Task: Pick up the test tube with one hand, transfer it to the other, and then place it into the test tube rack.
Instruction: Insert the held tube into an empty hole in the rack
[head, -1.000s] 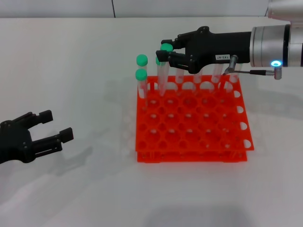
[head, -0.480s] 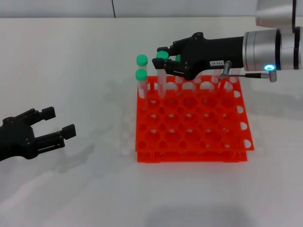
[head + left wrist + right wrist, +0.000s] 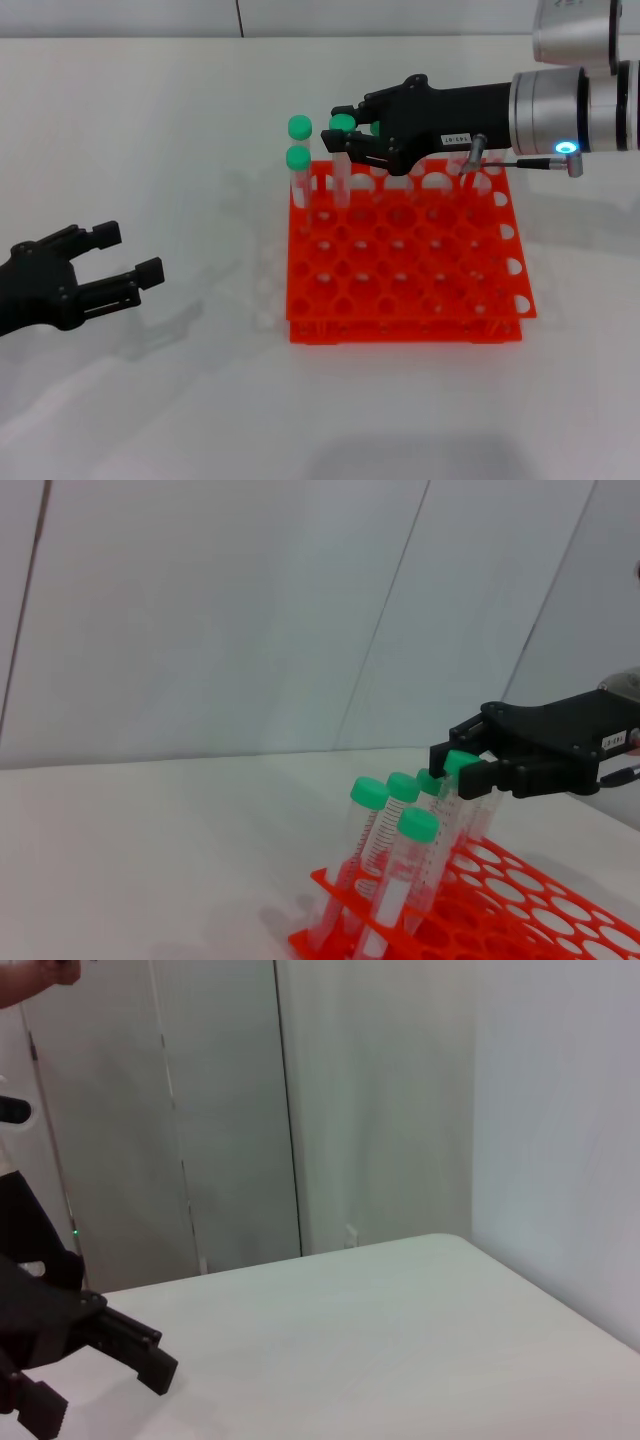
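While the right end effector [image 3: 345, 140] is pinching the test tube [image 3: 342, 160] over the test tube rack [image 3: 405, 255]'s far-left holes, I am judging only release left; left end effector [image 3: 125, 262] is idling spread, well left of the rack.

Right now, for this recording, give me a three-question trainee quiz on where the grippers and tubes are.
1. True or false: the left gripper holds a test tube.
2. Which gripper is at the green-capped test tube over the rack? A) left B) right
3. Fill in: the other green-capped tubes stand at the rack's far ____ corner in the head view.

Key: 1 false, it is open and empty beside the rack. 2 B, closed around the tube just below its cap. 3 left.
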### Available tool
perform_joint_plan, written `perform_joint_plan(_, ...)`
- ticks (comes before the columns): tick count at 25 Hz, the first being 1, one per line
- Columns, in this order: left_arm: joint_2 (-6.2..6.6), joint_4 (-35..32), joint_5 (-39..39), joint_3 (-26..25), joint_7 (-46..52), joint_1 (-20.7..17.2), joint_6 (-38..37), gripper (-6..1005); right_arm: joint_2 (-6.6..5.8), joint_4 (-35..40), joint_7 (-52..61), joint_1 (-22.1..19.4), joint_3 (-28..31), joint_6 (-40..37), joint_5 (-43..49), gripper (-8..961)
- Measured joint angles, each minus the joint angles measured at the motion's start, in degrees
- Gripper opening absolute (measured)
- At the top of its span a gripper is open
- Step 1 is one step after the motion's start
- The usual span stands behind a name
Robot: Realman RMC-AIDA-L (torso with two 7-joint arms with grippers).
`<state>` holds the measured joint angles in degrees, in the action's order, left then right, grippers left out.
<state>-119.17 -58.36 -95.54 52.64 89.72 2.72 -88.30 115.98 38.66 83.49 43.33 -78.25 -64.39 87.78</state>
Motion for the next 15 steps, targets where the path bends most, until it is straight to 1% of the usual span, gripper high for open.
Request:
perform_joint_plan(6, 0.00, 0.00, 0.00, 0.00, 0.00, 0.09, 0.07, 895, 0.02, -0.04, 0.00, 0.00, -0.16, 0.13, 0.05, 270)
perform_joint_plan(15, 0.00, 0.00, 0.01, 0.00, 0.01, 0.19, 0.07, 895, 0.02, -0.08, 0.00, -0.18, -2.17, 1.56, -0.19, 271)
